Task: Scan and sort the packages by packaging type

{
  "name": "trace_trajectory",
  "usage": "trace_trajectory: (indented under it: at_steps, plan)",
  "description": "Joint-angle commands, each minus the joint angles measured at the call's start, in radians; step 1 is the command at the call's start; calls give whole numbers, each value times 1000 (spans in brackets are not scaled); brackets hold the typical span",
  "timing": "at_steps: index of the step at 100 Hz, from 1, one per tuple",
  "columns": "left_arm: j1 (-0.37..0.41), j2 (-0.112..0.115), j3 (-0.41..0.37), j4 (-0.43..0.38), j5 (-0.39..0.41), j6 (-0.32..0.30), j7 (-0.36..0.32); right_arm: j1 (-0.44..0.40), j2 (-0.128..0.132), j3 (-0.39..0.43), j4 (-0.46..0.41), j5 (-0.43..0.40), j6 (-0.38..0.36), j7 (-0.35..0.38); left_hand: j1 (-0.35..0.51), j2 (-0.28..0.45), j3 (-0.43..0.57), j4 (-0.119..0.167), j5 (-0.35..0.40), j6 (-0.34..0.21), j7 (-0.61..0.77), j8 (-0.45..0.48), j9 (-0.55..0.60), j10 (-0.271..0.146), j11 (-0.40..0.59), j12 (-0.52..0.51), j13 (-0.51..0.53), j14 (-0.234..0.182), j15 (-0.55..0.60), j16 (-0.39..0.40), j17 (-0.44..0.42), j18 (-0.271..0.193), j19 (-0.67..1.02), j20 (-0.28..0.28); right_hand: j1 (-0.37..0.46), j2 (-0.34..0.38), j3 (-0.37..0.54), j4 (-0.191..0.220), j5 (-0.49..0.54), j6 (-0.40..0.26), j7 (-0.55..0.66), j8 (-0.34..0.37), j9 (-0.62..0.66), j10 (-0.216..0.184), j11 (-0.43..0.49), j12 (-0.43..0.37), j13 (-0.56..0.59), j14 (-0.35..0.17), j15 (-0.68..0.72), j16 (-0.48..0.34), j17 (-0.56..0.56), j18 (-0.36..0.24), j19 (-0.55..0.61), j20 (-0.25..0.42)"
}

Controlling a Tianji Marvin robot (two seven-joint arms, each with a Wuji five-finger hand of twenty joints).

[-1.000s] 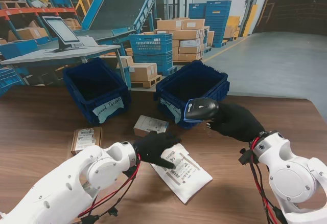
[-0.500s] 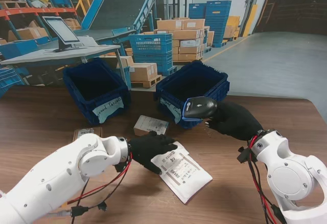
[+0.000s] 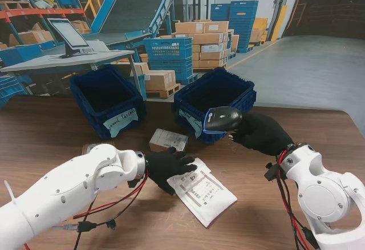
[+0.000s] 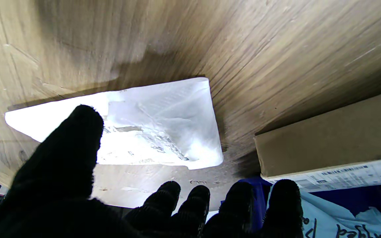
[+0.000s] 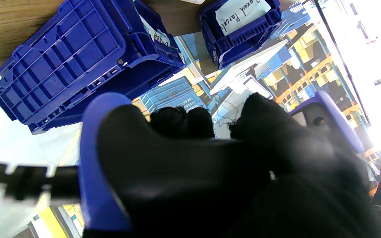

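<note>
A white poly mailer point(image 3: 203, 191) point(image 4: 164, 132) lies flat on the wooden table point(image 3: 45, 136), label up. My left hand point(image 3: 167, 168) point(image 4: 61, 185), in a black glove, hovers at the mailer's left edge with its fingers spread, holding nothing. A small cardboard box point(image 3: 168, 140) point(image 4: 326, 138) rests just beyond that hand. My right hand point(image 3: 263, 135) point(image 5: 309, 172) is shut on a black and blue barcode scanner point(image 3: 222, 119) point(image 5: 137, 158), held above the table to the right of the mailer, its head pointing left. Two blue bins with paper labels stand at the back: a left bin point(image 3: 108, 99) point(image 5: 240, 29) and a right bin point(image 3: 217, 99) point(image 5: 78, 59).
Another labelled cardboard box point(image 3: 91, 146) peeks out behind my left forearm. Beyond the table are a monitor point(image 3: 68, 34) on a grey desk, a conveyor, stacked cartons and blue crates. The table's far edge runs behind the bins.
My left arm has moved down and slightly to the left, and its hand has drawn back from the mailer's label to its left edge. The scanner has shifted only slightly.
</note>
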Motion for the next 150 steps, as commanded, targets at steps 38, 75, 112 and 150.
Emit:
trace_trajectory:
  at_steps: [38, 75, 112, 150]
  plan:
    - [-180, -78, 259, 166, -76, 20, 68, -5, -5, 8, -8, 12, 9, 15, -28, -25, 50, -22, -35, -15, -11, -13, -43, 15, -22, -30, -43, -25, -14, -8, -12, -5, -32, 16, 108, 75, 114, -11, 92, -58, 24, 11, 11, 14, -5, 5, 1, 6, 0, -3, 3, 3, 11, 20]
    - [-138, -85, 258, 213, -18, -20, 194, -8, -6, 16, -11, 19, 6, 12, 56, -108, 233, 6, 209, -38, 84, 61, 250, -35, 160, 123, 243, -42, 107, 108, 73, 10, 83, 52, 108, 76, 113, -12, 93, -58, 23, 11, 11, 13, -5, 5, 2, 9, 0, -2, 2, 2, 11, 21]
    - [-70, -87, 193, 226, -41, -32, 223, -10, -6, 18, -15, 21, 9, 14, 324, -169, 164, 5, 434, -246, 709, 342, 734, -150, 359, 597, 618, -84, 375, 425, 187, 31, 341, 62, 108, 76, 112, -12, 92, -57, 22, 10, 10, 15, -6, 5, 2, 9, 0, -2, 2, 2, 11, 21]
    - [-6, -72, 77, 133, -59, -9, 172, -11, -7, 10, -15, 17, 11, 11, 376, -166, 188, 43, 471, -287, 932, 355, 850, -154, 410, 720, 699, -77, 511, 547, 221, 37, 411, 79, 108, 76, 111, -11, 91, -56, 21, 9, 10, 13, -6, 6, 3, 7, 0, -2, 3, 4, 12, 21]
